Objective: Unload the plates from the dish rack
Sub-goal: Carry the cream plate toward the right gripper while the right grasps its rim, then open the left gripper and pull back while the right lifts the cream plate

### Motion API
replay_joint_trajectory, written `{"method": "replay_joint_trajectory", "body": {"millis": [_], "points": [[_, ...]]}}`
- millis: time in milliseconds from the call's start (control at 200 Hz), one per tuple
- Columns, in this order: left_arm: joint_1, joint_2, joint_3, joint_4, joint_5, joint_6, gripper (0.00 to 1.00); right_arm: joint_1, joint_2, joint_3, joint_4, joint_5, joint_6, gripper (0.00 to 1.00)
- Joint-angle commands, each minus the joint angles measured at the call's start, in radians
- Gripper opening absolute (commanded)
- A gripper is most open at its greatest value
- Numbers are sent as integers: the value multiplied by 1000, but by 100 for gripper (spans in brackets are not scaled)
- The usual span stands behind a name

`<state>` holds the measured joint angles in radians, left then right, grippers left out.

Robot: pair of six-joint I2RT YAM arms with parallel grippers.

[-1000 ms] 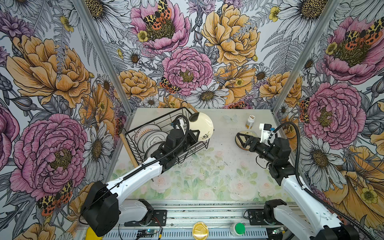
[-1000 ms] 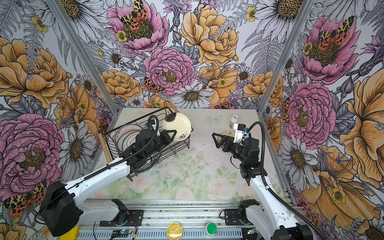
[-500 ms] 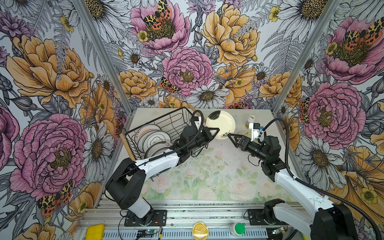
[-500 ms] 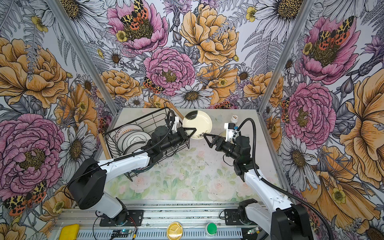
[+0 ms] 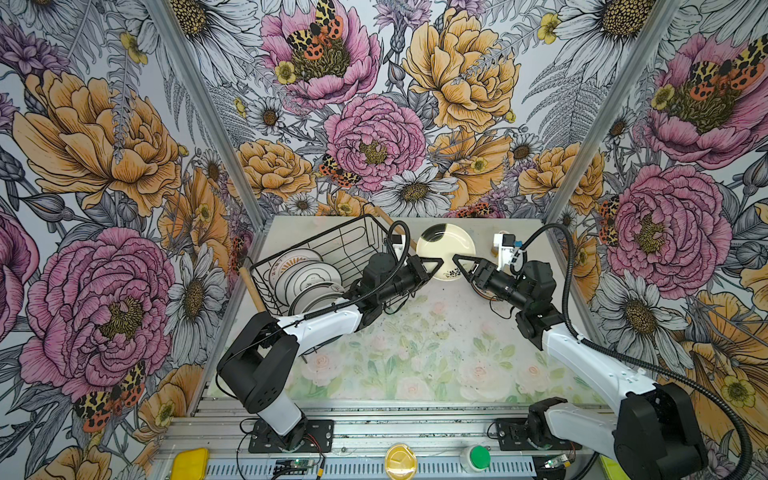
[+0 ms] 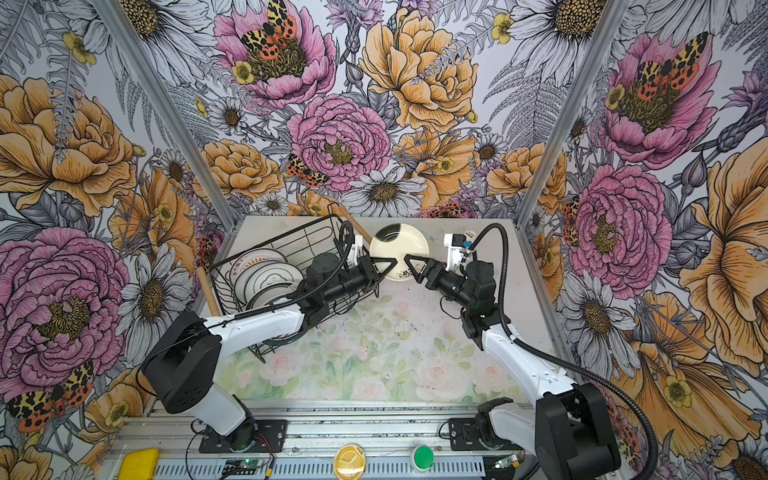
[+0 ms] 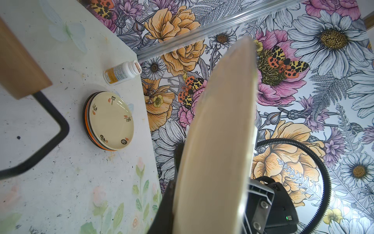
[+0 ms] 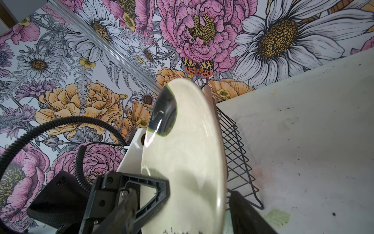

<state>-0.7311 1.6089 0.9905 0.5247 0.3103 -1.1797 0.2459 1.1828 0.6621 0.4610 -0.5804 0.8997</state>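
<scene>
Left hand (image 5: 435,264) is clamped tight on the near rim of a round cream ceramic plate with a black patch at its far edge (image 5: 445,245). It holds the plate in the air just past the right end of the rectangular black wire dish rack with wooden rod handles (image 5: 353,245). The left wrist view shows this plate edge-on, pinched at its bottom between the jaws.

Right hand (image 5: 460,262) has its jaws apart, one on each side of the same plate's rim. The right wrist view shows the plate between them, and I judge they have not yet pressed home.

In both top views the two hands meet almost tip to tip at the plate's near edge, the left from the rack side and the right from the opposite side. The plate's face is turned up toward the cameras, and its body rises away from both hands toward the back wall.

A low stack of unloaded round plates, a cream one with dark characters on top of orange and black rims (image 7: 110,121), lies flat on the pale floral desk (image 5: 415,353). It sits near a small white pill bottle (image 7: 122,73), on the right arm's side and hidden behind that arm in the top views. The right arm is therefore the nearer one, so a handover fits. The right hand must grip firmly before the left lets go, or the plate could drop.

Several white dark-rimmed plates (image 5: 307,278) stand on edge in the rack, so unloading looks partway done.
</scene>
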Motion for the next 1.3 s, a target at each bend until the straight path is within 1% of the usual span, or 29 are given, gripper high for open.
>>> {"method": "replay_joint_trajectory", "body": {"millis": [0,100,305,625,741,776,831,896,941,966,1036,1076,1176,1296], "points": [[-7,-19,34,37,33,11,0,7,24,42,84,-14,25,61],[-7,-16,34,37,35,10,0,9,31,47,96,-13,30,50],[-5,5,49,42,54,1,0,9,36,45,113,-27,38,39],[-2,23,51,65,67,-18,0,9,20,22,136,-48,57,26],[-2,20,50,61,65,-16,0,8,10,13,134,-50,62,13],[-1,21,50,57,63,-16,0,8,8,12,134,-51,64,7],[1,22,51,57,64,-17,0,8,1,9,134,-53,67,0],[-1,27,52,55,69,-17,0,8,-2,7,132,-54,69,0],[1,28,53,60,69,-17,4,8,-5,6,133,-54,71,0],[1,27,52,61,68,-17,8,8,-7,5,133,-55,71,0],[4,23,48,66,69,-14,28,9,-14,6,118,-52,63,0],[5,15,47,57,69,-10,36,6,-18,11,100,-50,48,0],[9,-15,48,19,75,21,46,-1,-34,51,1,-39,-29,0],[10,-66,52,-46,95,82,54,-31,-26,168,-121,-44,-144,0]]}}
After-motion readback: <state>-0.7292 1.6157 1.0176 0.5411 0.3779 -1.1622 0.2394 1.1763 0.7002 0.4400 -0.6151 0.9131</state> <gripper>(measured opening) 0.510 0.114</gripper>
